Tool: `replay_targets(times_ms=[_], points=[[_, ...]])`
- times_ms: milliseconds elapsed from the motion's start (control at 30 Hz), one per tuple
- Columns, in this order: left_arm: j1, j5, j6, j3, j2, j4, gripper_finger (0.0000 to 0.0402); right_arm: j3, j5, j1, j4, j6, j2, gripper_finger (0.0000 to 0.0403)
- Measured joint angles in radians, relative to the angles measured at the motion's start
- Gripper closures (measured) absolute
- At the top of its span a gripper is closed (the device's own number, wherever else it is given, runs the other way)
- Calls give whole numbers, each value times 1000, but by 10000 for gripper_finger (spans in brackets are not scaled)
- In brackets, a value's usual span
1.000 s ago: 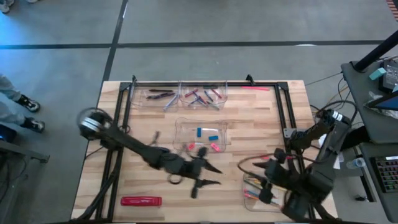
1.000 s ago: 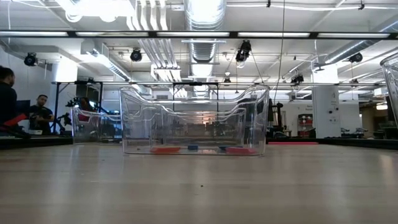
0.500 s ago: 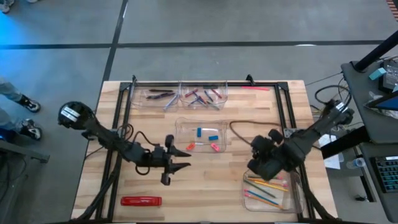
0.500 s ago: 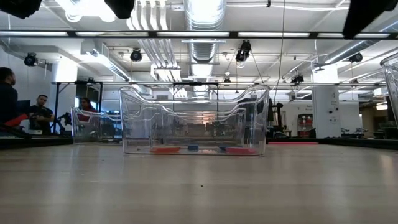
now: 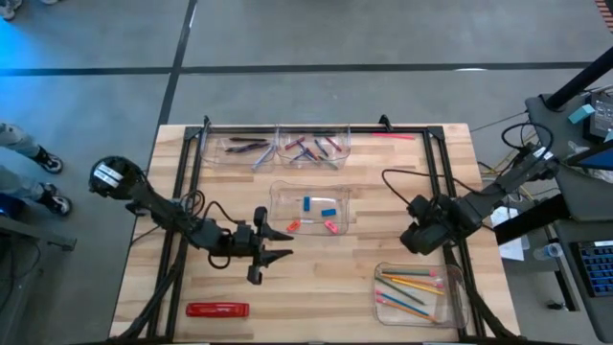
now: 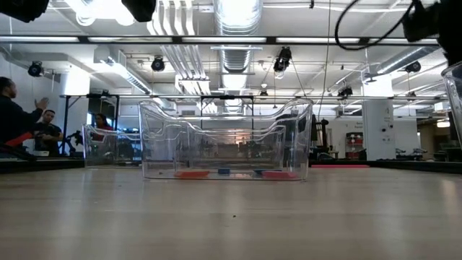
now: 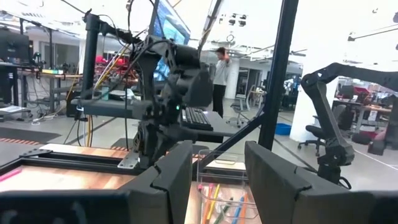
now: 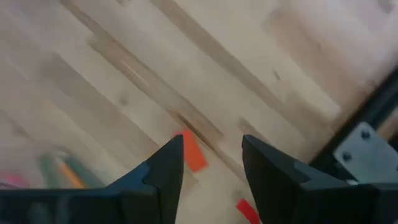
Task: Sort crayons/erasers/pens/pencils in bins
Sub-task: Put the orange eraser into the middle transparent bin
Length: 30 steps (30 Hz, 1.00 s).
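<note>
The bins (image 5: pixel 280 192) hold nearly everything. The pens (image 5: pixel 247 147) and crayons (image 5: pixel 311 149) lie in the two bins on the far edge of the worktop (image 5: pixel 326 287). The erasers (image 5: pixel 317 206) are in the middle bin. The pencils (image 5: pixel 407 292) are in the bin at the near right corner.

What has changed is the arms. A second ago the right arm was high over the pencil bin. It now stands off toward the right edge, clear of that bin. Its wrist camera looks down on wood with two small orange-red pieces on it, with the pencils a blur at the side. The right claw (image 8: pixel 212 144) is spread partway, with nothing between its fingers. That suggests the pencil bin has had its delivery and this arm is free.

The left arm reached toward the middle of the near edge a second ago. It has drawn back toward the left edge and has held there for the last half second. The left claw (image 5: pixel 285 244) is parted and empty, and points across the worktop toward the right arm.

A thin pink stick (image 5: pixel 393 136) still lies loose, outside any bin, along the far edge toward the right. It is probably a stray pencil. A flat red pack (image 5: pixel 217 310) lies by the near edge on the left. If the stick is a pencil, it looks like an item still to sort, and the right arm is the nearer one.
</note>
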Motion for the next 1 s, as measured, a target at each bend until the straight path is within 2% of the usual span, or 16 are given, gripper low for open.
replay_targets(times_ms=[167,400,767,1000], points=[[0,0,-1,0,0,-1,270,-87,-127,-13,6,-4,21,198],[0,0,-2,0,0,-7,270,-157,-136,-14,66,-3,48,150],[0,0,-3,0,0,-7,270,-168,-111,-52,187,-158,124,168],[0,0,-3,0,0,-7,270,-168,-178,-122,188,-254,226,170]])
